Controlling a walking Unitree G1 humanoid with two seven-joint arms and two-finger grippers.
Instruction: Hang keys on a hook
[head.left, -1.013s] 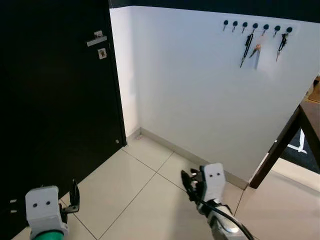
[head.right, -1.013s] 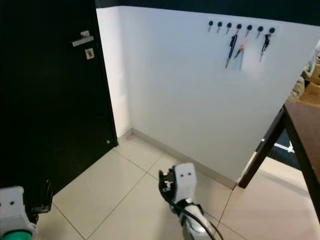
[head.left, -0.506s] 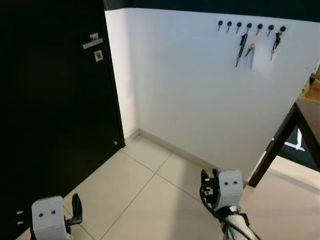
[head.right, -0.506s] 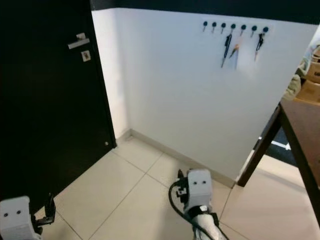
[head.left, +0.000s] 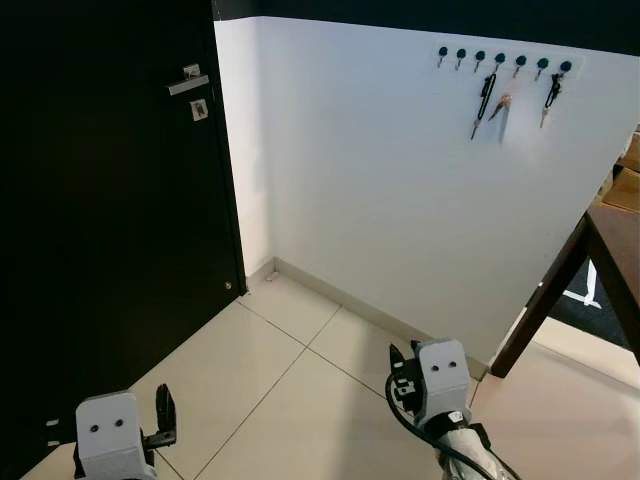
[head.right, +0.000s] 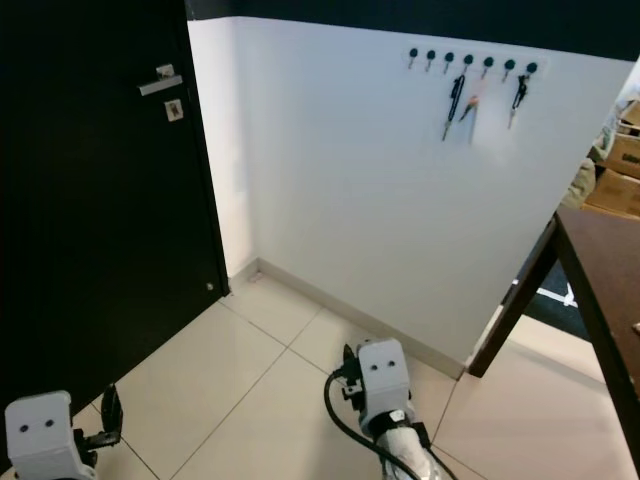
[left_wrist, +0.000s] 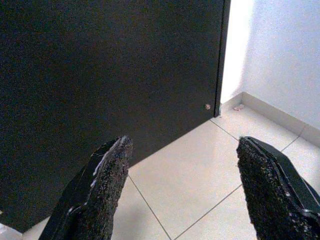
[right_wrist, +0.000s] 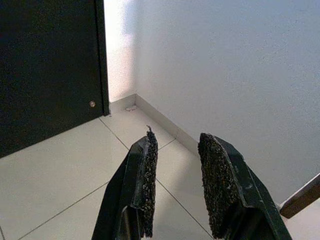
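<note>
A row of dark round hooks (head.left: 500, 60) runs high on the white wall at the upper right. Three sets of keys hang from it: a long black one (head.left: 484, 98), a small orange-tinted one (head.left: 500, 102) and another black one (head.left: 549, 95). My left gripper (left_wrist: 182, 145) hangs low by the black door, open wide, with only floor tiles between its pads. My right gripper (right_wrist: 177, 140) is low above the floor, well below the hooks. Its fingers stand a little apart with nothing between them.
A black door (head.left: 100, 250) with a silver handle (head.left: 192, 83) fills the left side. A dark wooden table (head.left: 615, 235) with a slanting leg (head.left: 540, 300) stands at the right, cardboard boxes (head.right: 612, 175) behind it. Beige floor tiles (head.left: 290, 390) stretch to the wall's skirting.
The whole view has swayed a little, so the camera has moved. Both arms stay low; the right gripper has shifted slightly to the right in the picture.
</note>
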